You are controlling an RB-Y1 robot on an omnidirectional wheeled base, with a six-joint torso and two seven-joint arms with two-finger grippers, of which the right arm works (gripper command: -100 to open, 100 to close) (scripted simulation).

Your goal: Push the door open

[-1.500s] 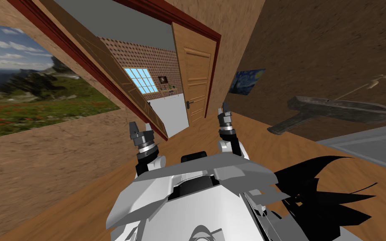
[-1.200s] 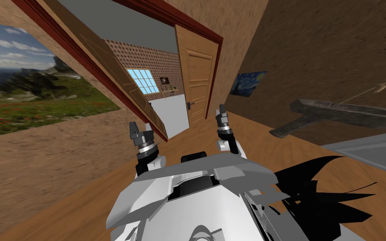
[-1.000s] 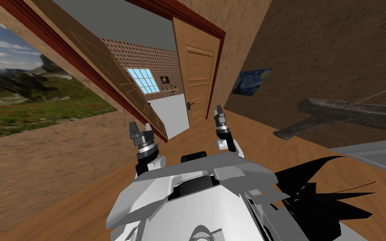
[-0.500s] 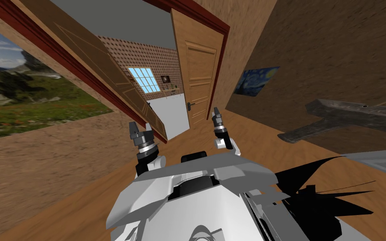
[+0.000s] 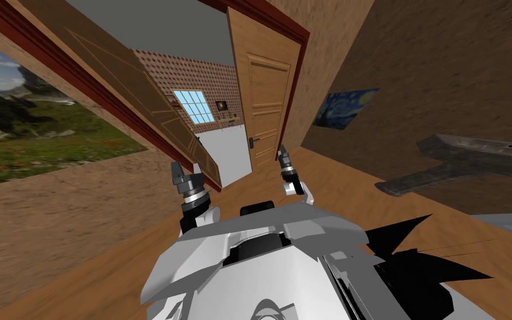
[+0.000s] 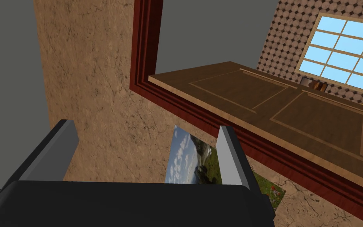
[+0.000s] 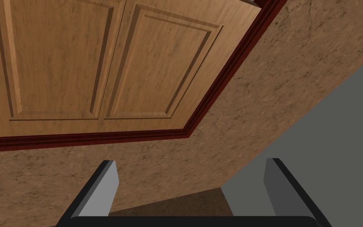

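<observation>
A light wooden panelled door (image 5: 266,94) with a dark handle (image 5: 252,143) stands partly swung in a dark red frame (image 5: 294,83). To its left a darker door leaf (image 5: 138,94) is swung wide, and a room shows between them. My right gripper (image 5: 281,151) is raised just in front of the light door's hinge-side edge; it is open with nothing held. In the right wrist view the gripper (image 7: 191,162) faces the door's panels (image 7: 98,59) and frame (image 7: 216,90). My left gripper (image 5: 185,166) is open below the dark leaf (image 6: 275,102).
A starry-night painting (image 5: 349,108) hangs on the right wall above a dark bench-like object (image 5: 471,161). A landscape picture (image 5: 38,133) covers the left wall. Through the doorway are a window (image 5: 194,105) and a white floor (image 5: 227,155). Wooden floor (image 5: 338,189) lies ahead.
I have rolled forward and turned a little left, so the right wall's things slid right. My right gripper swung left toward the light door. The left arm held still.
</observation>
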